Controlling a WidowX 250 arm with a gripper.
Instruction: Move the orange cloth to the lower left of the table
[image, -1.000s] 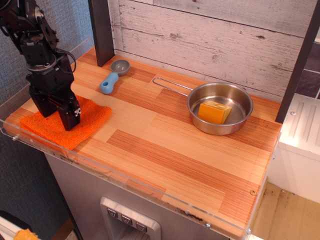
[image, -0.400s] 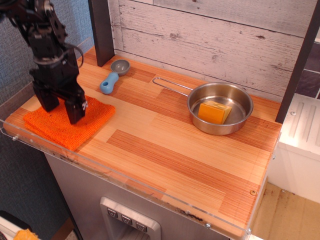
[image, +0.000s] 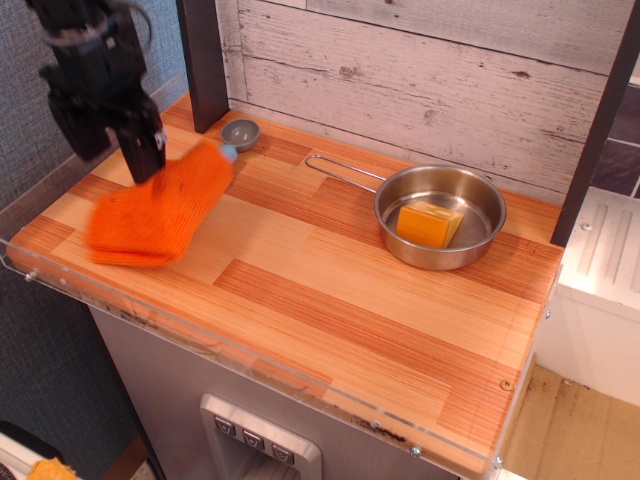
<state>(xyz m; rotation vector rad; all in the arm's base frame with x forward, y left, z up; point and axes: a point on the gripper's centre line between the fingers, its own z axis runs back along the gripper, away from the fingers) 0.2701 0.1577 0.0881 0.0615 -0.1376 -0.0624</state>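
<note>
The orange cloth (image: 150, 212) is blurred with motion over the left part of the table (image: 330, 300). Its near end is low by the front left and its far edge is raised next to my right finger (image: 145, 155). My gripper (image: 112, 150) is up above the table's left side, over the cloth's far edge. Its two black fingers stand apart and nothing shows between them. Whether the cloth clings to the right finger I cannot tell.
A steel pan (image: 440, 215) with a small yellow-orange block (image: 428, 223) stands at the right back. A grey-bowled spoon (image: 240, 132) lies behind the cloth, its blue handle mostly hidden. A dark post (image: 203, 60) stands at the back left. A clear acrylic rim (image: 230, 345) lines the front.
My gripper rose from the cloth and moved back. The cloth, flat at the front left before, now has its far edge lifted and shifted right, covering the blue handle.
</note>
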